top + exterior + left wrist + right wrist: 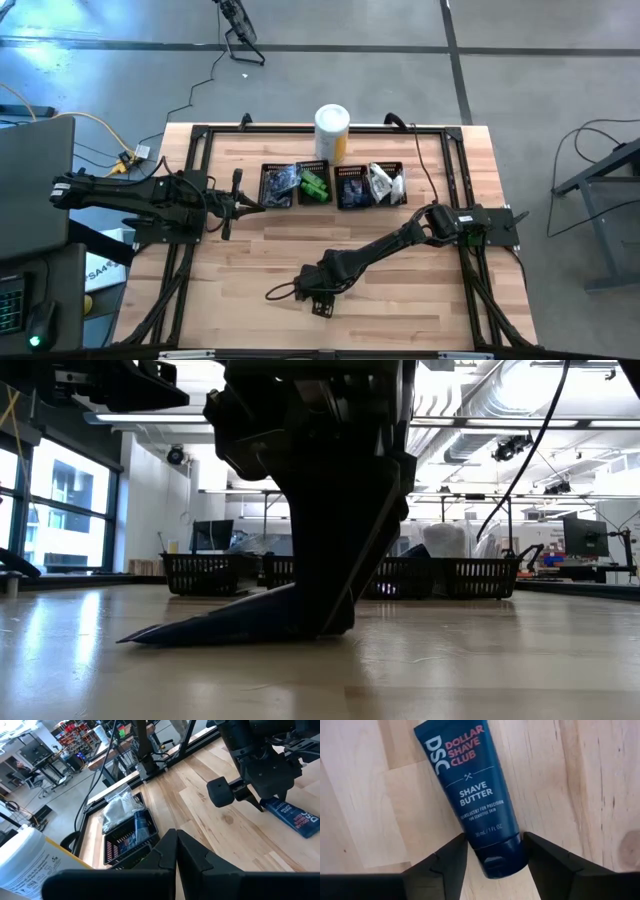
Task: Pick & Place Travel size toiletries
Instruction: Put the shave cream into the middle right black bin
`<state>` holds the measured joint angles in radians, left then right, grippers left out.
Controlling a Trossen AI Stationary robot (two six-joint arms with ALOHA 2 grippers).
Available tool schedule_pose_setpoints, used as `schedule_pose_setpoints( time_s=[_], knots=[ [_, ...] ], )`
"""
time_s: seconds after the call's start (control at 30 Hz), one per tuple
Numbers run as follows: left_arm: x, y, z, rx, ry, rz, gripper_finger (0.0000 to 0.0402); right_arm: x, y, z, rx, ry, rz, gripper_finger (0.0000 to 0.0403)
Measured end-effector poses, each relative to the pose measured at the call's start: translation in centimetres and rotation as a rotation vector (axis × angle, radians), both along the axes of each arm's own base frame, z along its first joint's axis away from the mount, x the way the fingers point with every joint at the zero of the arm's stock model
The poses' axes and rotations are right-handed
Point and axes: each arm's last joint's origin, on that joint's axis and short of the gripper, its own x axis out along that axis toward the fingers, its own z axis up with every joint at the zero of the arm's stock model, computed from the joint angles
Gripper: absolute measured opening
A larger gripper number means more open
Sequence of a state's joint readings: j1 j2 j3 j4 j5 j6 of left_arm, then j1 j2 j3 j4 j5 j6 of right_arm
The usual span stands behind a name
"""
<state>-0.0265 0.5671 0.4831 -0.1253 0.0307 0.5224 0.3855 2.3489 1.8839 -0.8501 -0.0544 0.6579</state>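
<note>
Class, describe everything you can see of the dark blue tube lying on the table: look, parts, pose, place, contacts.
The dark blue tube is a small soft-looking plastic tube printed "Dollar Shave Club Shave Butter", with a darker cap at one end and a flat crimped tail at the other. It lies flat on the bare wooden table, near its front. The right end effector is down over it, its open fingers flanking the cap end.

The wooden table bears four mesh bins, a canister and a blue tube.
</note>
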Motion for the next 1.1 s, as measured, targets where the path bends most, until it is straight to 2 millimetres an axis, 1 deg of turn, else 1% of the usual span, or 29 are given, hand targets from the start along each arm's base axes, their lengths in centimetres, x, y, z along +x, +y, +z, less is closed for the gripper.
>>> schedule_pose_setpoints(
  time_s=[0.67,1.1],
  knots=[
    [0.0,0.0,-0.01,0.0,0.0,-0.001,0.0006,-0.06,-0.02,-0.02,-0.002,0.007,0.0,0.0139],
    [0.0,-0.01,-0.01,-0.001,0.001,-0.005,0.0006,-0.06,-0.02,-0.02,0.001,0.008,0.0,0.0139]
  ],
)
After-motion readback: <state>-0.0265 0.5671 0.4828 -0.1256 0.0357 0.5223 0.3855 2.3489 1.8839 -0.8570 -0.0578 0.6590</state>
